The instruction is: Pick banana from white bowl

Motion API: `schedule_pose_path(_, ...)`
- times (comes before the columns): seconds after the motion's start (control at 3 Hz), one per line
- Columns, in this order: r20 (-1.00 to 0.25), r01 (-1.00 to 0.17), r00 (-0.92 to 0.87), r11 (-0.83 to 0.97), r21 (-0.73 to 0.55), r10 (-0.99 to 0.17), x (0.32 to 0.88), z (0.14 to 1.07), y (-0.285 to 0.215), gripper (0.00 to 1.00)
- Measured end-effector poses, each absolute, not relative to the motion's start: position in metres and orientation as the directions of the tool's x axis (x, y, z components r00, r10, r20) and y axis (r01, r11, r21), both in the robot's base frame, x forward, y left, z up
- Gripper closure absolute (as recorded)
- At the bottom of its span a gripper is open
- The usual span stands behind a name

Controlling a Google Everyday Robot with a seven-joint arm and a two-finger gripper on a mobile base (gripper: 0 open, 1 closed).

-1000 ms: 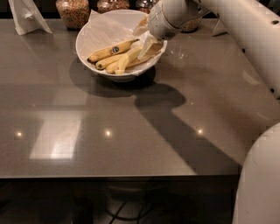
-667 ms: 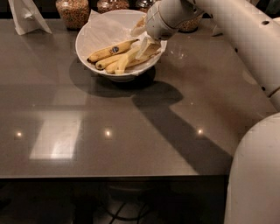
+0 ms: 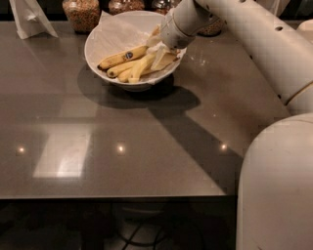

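Note:
The white bowl (image 3: pixel 100 36), lined with white paper, stands at the back of the dark table. Several bananas lie in it. A deeper-yellow banana with a blue sticker (image 3: pixel 121 57) lies on top at the left. The pale greenish-yellow banana (image 3: pixel 139 69) lies slanted in front of it, with its upper end under my gripper. My gripper (image 3: pixel 157 54) reaches in from the upper right and sits down inside the bowl at its right side, right on the bananas' right ends. The arm hides those ends and the bowl's right rim.
Glass jars of grains (image 3: pixel 82 12) stand behind the bowl, and another jar (image 3: pixel 213 27) is partly hidden by the arm. A white paper holder (image 3: pixel 29 17) stands at the back left. The table's front edge (image 3: pixel 117 196) runs across below. My white body (image 3: pixel 276 185) fills the lower right.
The arm has swung slightly to the left and the gripper has settled a little lower onto the bananas. The bowl and bananas have not visibly moved.

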State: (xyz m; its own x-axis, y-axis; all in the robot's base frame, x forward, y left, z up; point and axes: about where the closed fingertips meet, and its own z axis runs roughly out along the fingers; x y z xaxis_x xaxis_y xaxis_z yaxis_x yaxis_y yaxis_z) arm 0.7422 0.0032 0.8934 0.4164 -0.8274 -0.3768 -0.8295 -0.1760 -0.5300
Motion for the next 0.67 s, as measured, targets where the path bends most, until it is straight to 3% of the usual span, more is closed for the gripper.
schedule_pose_path(0.67,-0.381,-0.872,0.343,-0.14,-0.469,-0.858,0.7549,0.8707,-0.0046,0.48)
